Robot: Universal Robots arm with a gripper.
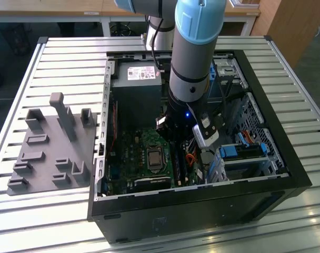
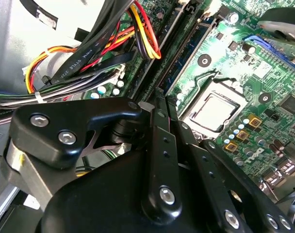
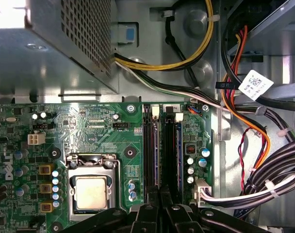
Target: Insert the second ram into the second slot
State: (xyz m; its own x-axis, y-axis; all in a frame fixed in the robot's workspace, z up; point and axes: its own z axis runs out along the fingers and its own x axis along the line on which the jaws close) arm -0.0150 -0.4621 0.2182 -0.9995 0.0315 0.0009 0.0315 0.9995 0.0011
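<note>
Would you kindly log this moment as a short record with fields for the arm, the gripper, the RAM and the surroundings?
arm: reaches down into the open computer case
gripper: gripper low over the memory slots, beside the CPU socket
second ram: a blue stick stands in the slot nearer the cables; seating cannot be judged
surroundings: grey fixture block on the slatted table, at the exterior view's left

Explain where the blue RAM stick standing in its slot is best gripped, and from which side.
Probably the upper long edge of the RAM stick, pinched across its thin flat faces, coming straight down from above. It stands on edge in the motherboard, with a neighbouring slot close beside it.
</note>
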